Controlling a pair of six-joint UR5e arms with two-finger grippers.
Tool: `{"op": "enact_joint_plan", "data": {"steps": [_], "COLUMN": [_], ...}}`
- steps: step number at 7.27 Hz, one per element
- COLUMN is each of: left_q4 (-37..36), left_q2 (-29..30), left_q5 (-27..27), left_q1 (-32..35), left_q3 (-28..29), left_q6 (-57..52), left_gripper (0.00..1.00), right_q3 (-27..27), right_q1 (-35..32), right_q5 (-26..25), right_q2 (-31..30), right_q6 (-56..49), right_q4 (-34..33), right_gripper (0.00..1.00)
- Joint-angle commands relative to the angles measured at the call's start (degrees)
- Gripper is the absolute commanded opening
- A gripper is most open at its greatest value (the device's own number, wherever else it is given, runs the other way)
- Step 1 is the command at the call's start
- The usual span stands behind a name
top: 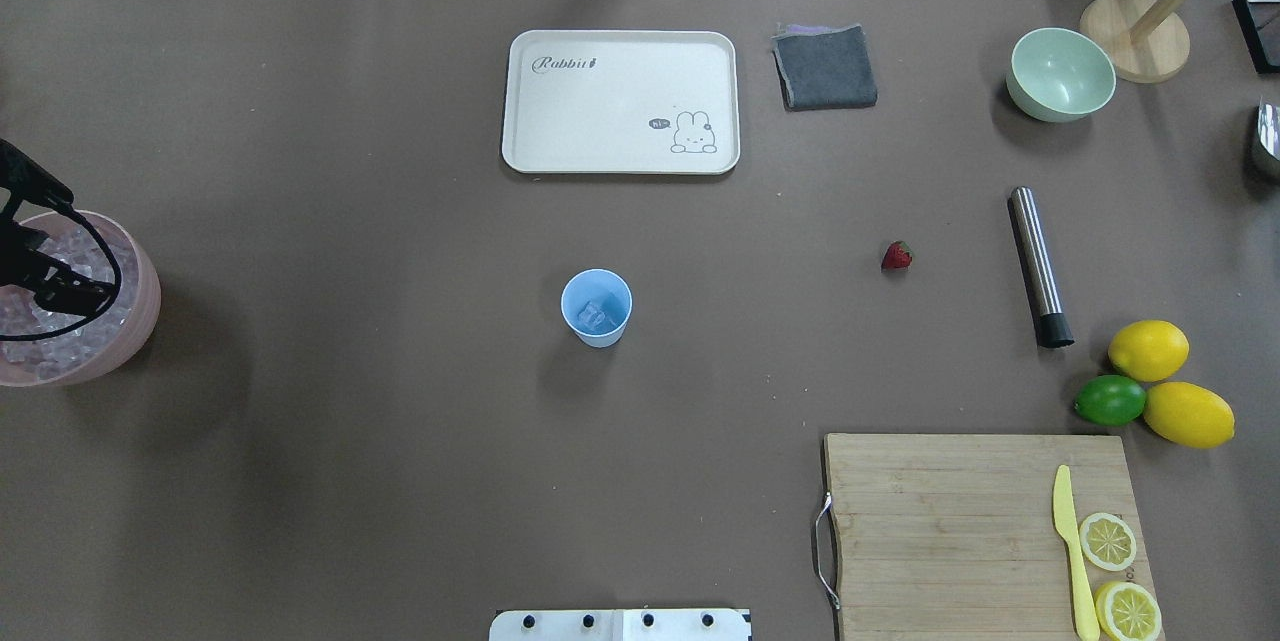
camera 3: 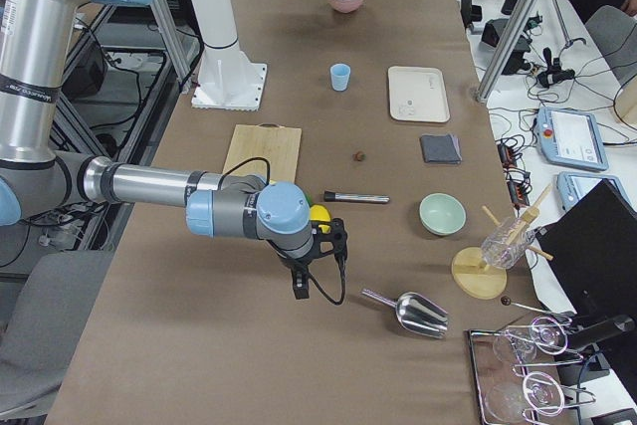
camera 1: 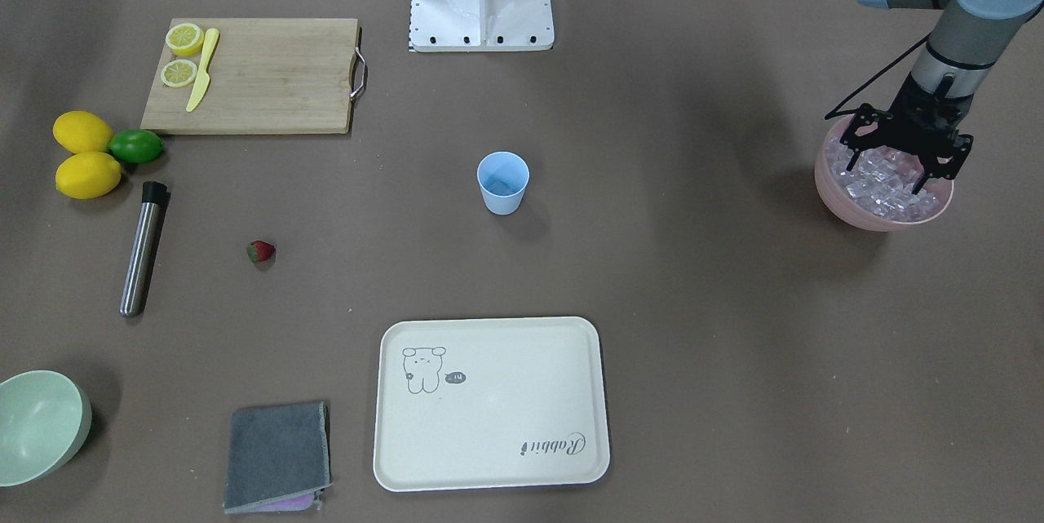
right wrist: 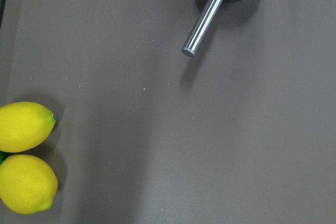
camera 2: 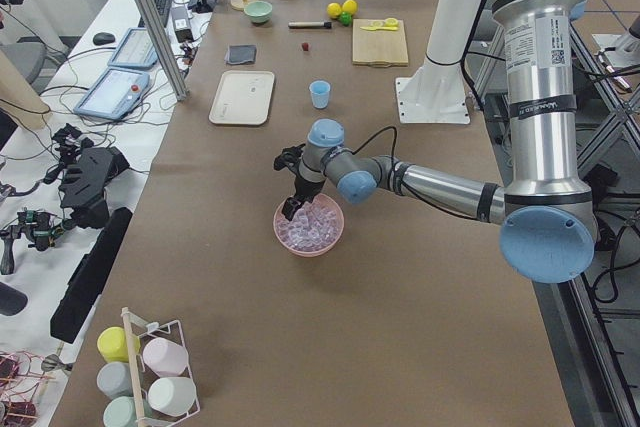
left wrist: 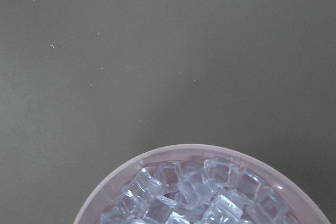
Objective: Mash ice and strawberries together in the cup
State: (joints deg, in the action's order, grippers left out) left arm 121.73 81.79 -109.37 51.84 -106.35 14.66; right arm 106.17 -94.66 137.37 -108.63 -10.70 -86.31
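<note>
Jaws of the left gripper (camera 1: pixel 891 168) stand wide, tips still above the ice (camera 1: pixel 877 195) in the pink bowl (camera 1: pixel 885 223), probably to take one cube; whether any sits between them is unclear. Mid-table on the worktop (camera 1: pixel 693 303), the cup (camera 1: pixel 502 183) holds a few cubes. Farther off lies the strawberry (camera 1: pixel 260 251). On the right gripper (camera 3: pixel 299 284), I cannot tell how the jaws stand.

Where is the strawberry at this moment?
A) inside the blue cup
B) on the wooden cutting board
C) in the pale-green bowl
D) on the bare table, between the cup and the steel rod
D: the strawberry lies by itself on the brown table, between the cup and the steel rod and touching neither.
</note>
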Motion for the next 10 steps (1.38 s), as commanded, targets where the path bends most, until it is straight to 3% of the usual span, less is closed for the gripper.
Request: {"op": "enact_joint_plan", "data": {"steps": [1,5,6,7,8,10], "left_q4": [0.26,0.17,0.17,0.17,0.0,-0.26], "left_q2": [0.38,2.05,2.32,2.15,1.71,1.27], "left_q5": [0.56,0.83,0.83,0.83,0.65,0.3], "left_q1": [-1.56,-1.65,-1.65,-1.57,-1.3,0.18], "left_q3": [1.23,3.25,3.35,3.0,2.04,1.85], "left_q6": [-0.06,-0.42,-1.2,-1.38,-1.47,-4.26], "left_gripper": [0.97,0.93,0.73,0.11,0.0,0.0], "right_q3": [0.0,0.17,0.09,0.18,0.26,0.09], "right_q1": [0.0,0.0,0.0,0.0,0.0,0.0], "right_q5": [0.0,0.09,0.09,0.09,0.09,0.18], "right_q2": [-0.01,-0.01,0.08,0.17,0.17,0.17], "right_q6": [-0.02,-0.02,-0.02,0.06,0.15,0.15], "right_q4": [0.0,0.0,-0.09,0.0,-0.09,-0.18], "right_gripper": [1.0,1.0,1.0,1.0,1.0,1.0]}}
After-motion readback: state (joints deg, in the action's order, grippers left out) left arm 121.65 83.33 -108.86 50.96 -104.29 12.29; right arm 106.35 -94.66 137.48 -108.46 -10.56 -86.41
